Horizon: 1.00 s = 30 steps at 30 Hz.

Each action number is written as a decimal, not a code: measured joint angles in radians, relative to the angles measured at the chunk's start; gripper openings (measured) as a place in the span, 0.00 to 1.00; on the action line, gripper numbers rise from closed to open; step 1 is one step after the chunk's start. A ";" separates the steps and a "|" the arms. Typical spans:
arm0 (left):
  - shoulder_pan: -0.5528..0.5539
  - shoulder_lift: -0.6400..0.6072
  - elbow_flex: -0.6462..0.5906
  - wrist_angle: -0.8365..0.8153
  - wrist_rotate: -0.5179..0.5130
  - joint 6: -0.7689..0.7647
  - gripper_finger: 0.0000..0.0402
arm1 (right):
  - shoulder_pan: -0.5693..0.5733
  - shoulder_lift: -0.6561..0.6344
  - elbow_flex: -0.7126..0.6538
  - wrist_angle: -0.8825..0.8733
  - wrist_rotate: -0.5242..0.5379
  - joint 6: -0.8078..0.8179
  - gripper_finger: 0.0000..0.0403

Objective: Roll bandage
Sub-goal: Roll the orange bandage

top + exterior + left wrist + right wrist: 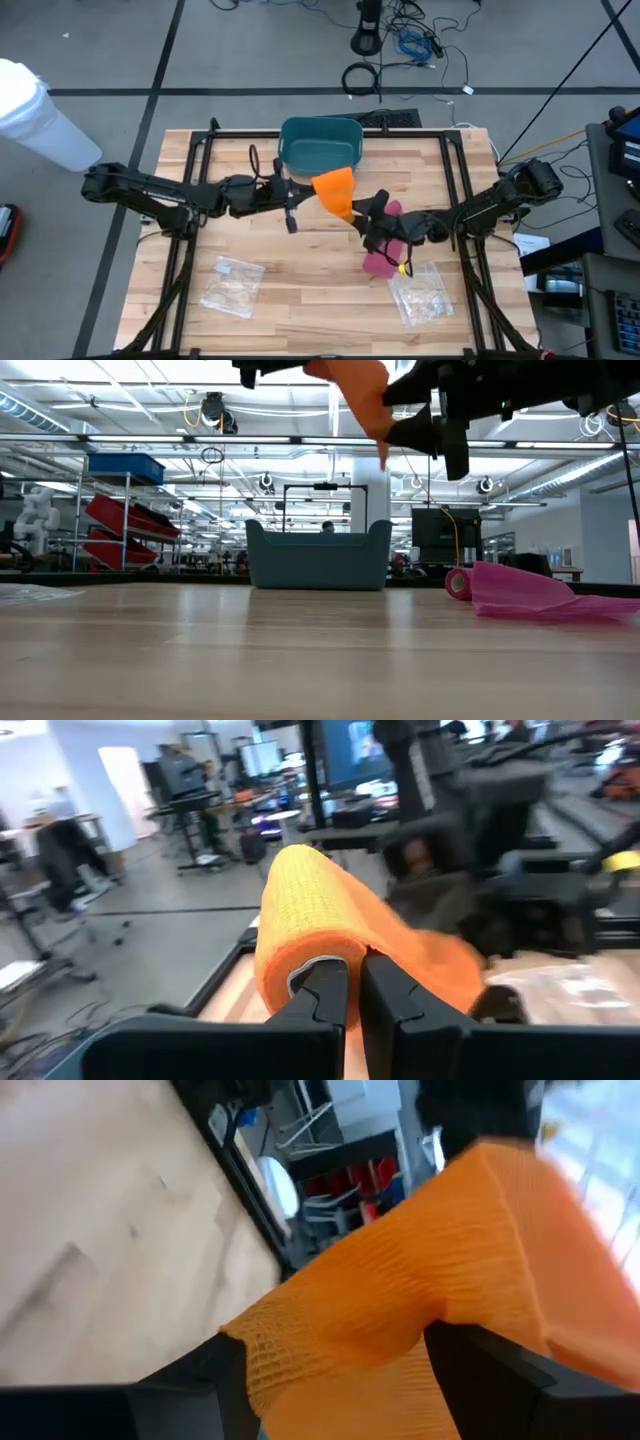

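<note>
- I see the orange bandage (335,192) hanging in the air above the table (300,290), just in front of the teal bin (320,143)
- My left gripper (355,1005) is clamped on its rolled end
- My right gripper (362,212) has its fingers spread around the loose tail
- A pink bandage (520,592) lies on the table near the right arm

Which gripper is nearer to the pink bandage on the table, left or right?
Right. The right gripper hangs just above and beside the pink bandage, its fingers around the orange bandage. The left gripper pinches the orange roll farther away, near the teal bin.
</note>
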 joint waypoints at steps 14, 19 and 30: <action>0.014 0.012 0.000 0.107 -0.070 0.080 0.02 | 0.029 0.000 -0.001 -0.131 0.103 -0.231 0.59; 0.009 0.010 0.000 0.175 -0.004 0.085 0.02 | 0.003 0.001 -0.001 -0.201 0.211 -0.148 0.59; 0.008 0.004 0.000 0.112 0.012 0.131 0.02 | 0.006 -0.003 -0.001 -0.395 0.342 0.635 0.59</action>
